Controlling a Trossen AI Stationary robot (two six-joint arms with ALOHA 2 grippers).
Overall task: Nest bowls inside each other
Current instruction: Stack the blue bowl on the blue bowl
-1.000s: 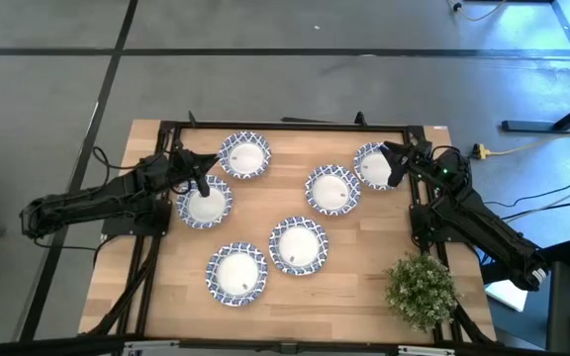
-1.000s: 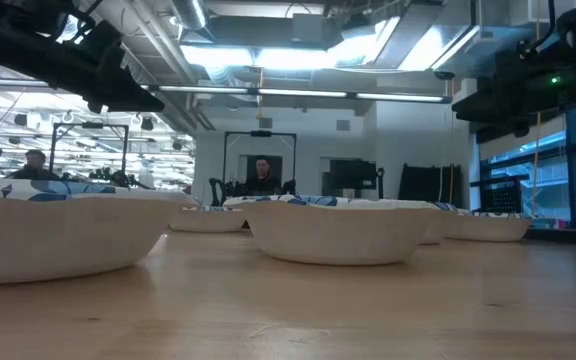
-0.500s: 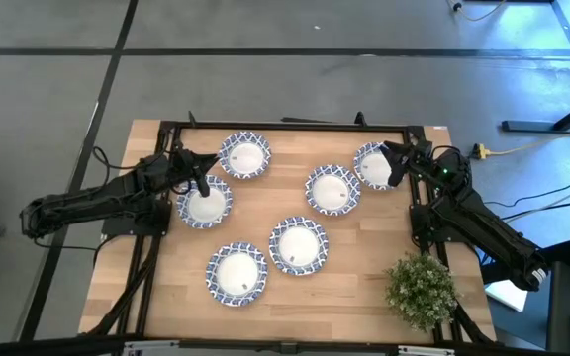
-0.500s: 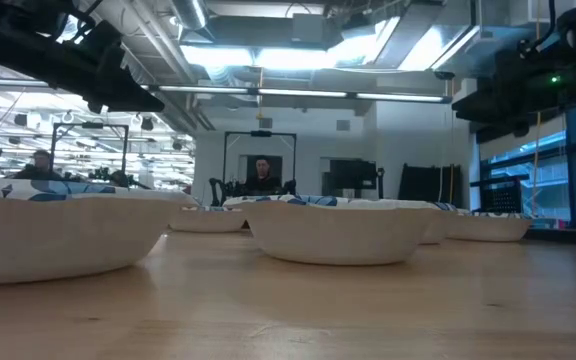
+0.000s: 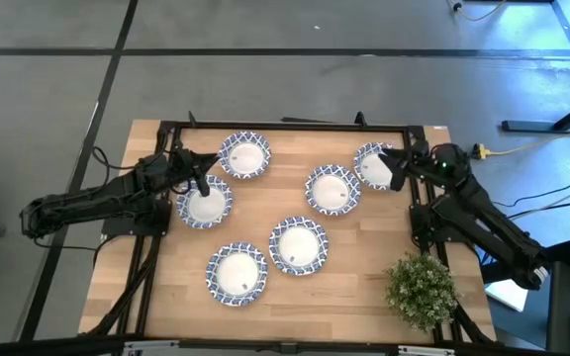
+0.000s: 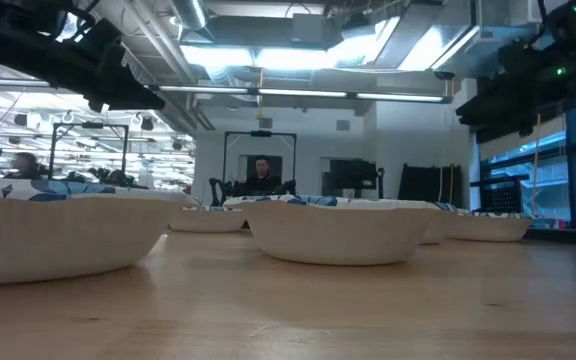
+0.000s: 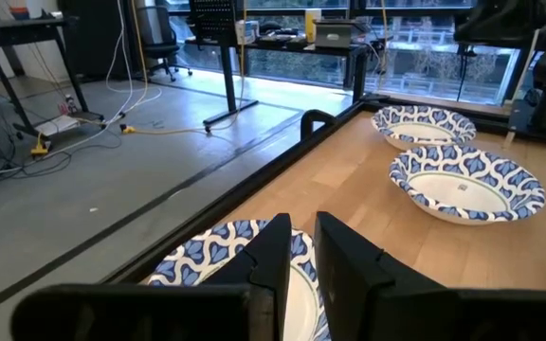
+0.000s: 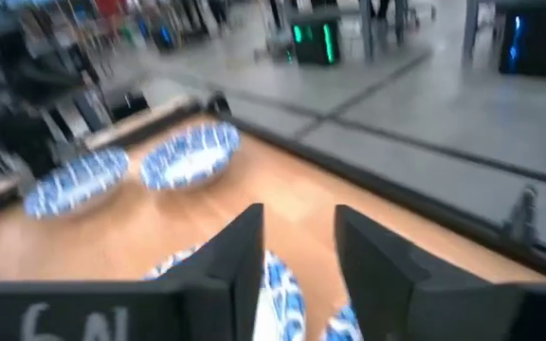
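Observation:
Six blue-and-white rimmed bowls rest separately on their bases on the wooden table: (image 5: 244, 155), (image 5: 205, 204), (image 5: 332, 189), (image 5: 372, 163), (image 5: 298, 244), (image 5: 237, 273). My left gripper (image 5: 202, 184) (image 7: 303, 248) hovers well above the far rim of the second bowl (image 7: 211, 260), its fingers almost together. My right gripper (image 5: 396, 170) (image 8: 299, 248) is open and hovers over the right-hand rim of the far-right bowl (image 8: 278, 282). The low view shows several bowls in a row (image 6: 338, 230), with both grippers' fingers in sight above them. My left gripper hovers over the bowl's far rim (image 7: 254, 232) with its two fingers, which slant down from the table's left. The patterned band shows in the narrow gap between them. The bowl stays flat on the table.
A green potted plant (image 5: 422, 288) stands at the near right corner. Black frame rails (image 5: 285, 126) run along the far edge and both sides. Bare wood lies along the near edge (image 5: 334, 307) and between the bowls. People show in the room beyond the table.
My right arm's wrist has risen and shifted a little toward the far edge, while its gripper stays at the far-right bowl. All the bowls stay in place.

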